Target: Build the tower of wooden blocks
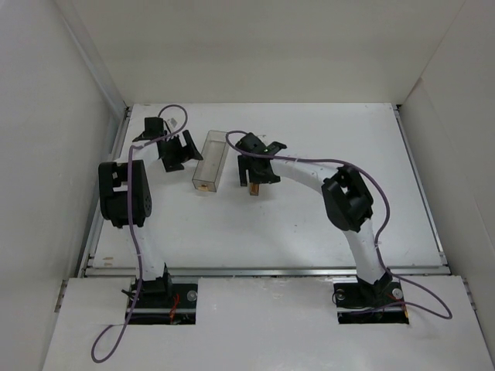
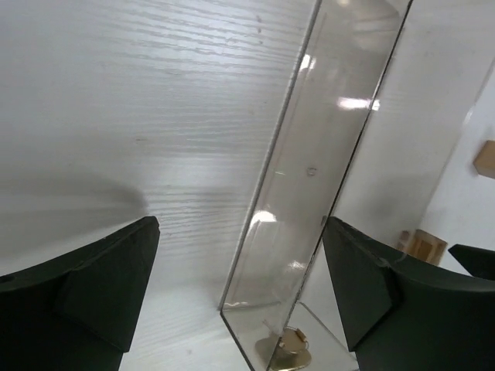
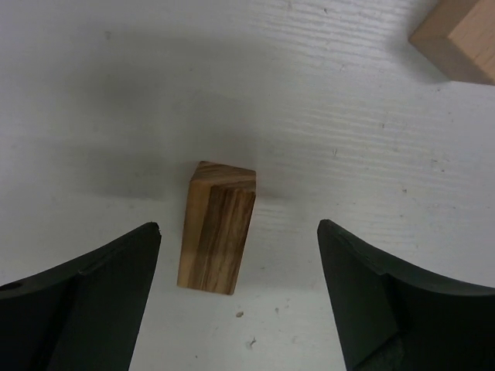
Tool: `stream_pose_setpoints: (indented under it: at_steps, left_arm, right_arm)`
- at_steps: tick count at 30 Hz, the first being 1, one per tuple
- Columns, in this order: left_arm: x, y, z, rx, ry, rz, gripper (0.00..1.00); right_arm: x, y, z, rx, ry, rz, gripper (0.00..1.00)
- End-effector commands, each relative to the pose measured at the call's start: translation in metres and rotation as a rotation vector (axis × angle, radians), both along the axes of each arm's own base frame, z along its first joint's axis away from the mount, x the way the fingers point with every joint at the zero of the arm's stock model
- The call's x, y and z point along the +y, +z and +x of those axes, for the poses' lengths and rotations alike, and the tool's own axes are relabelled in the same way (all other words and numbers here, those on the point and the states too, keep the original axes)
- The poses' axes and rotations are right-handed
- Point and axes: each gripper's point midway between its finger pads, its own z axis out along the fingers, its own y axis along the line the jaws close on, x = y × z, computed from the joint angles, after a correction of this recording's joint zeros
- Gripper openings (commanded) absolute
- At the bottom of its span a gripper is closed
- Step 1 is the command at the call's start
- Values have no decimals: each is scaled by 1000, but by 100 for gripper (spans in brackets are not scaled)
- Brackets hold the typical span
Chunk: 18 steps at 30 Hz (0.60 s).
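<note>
The right arm reaches from its base at the near edge, bends at the elbow and stretches left and forward to the middle of the surface. Its right gripper points down, and its two dark fingers stand wide apart. The wood block tower stands upright between them, closer to the left finger in the wrist view and touching neither.

The tower is a short tan column with darker brown grain streaks down its side and a paler top. It rests on the white surface, just right of the near end of the clear plastic box. A loose wooden block lies apart from it at the upper right corner of the right wrist view.

The left arm folds up at its elbow near the left wall and reaches forward. The left gripper is also spread open, holding nothing, just left of the box. A small tan object sits inside the box at its near end; what it is cannot be told.
</note>
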Motion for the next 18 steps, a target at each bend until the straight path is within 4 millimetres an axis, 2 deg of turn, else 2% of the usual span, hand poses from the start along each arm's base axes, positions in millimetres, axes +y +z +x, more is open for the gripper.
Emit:
stream_pose_setpoints:
  at_steps: [1,2,3,4,5,7,9,11,12,13,14,16,17,18]
  left_arm:
    - [21,23,0,-35,30,115,84]
    - [22,23,0,-39,22,121,84]
    - [23,32,1,-67,28,130,83]
    - [21,36,1,-85,11,152,82]
    - [23,43,4,-112,11,171,82]
    - [22,59,7,-176,-21,236,82]
    - [20,71,9,-225,-48,265,81]
    - [23,88,8,-276,-67,298,78]
    - [17,93,7,-294,-93,296,78]
    - [15,106,8,-328,-104,298,77]
    - [8,110,7,-352,-150,296,77]
    - [-1,120,7,-393,-204,293,75]
    - [-15,133,3,-428,-264,265,74]
    - [-22,137,1,-452,-322,271,74]
  right_arm:
    - [1,3,5,-8,-13,-34,86]
    - [1,3,5,-8,-13,-34,85]
    - [2,-2,7,-9,-1,-41,77]
    - [5,-6,7,-3,13,-39,74]
    - [8,-4,8,-3,19,-25,74]
    - [10,-15,4,27,37,-30,63]
    - [12,-16,2,39,58,-22,56]
    - [16,-18,2,40,82,-7,45]
    - [14,-24,-4,60,104,-16,38]
    - [16,-12,-2,33,112,2,9]
    - [15,-8,-2,22,122,5,0]
    - [11,1,-2,-15,142,5,0]
    - [15,26,-3,-56,171,53,0]
    - [22,44,1,-114,234,88,0]
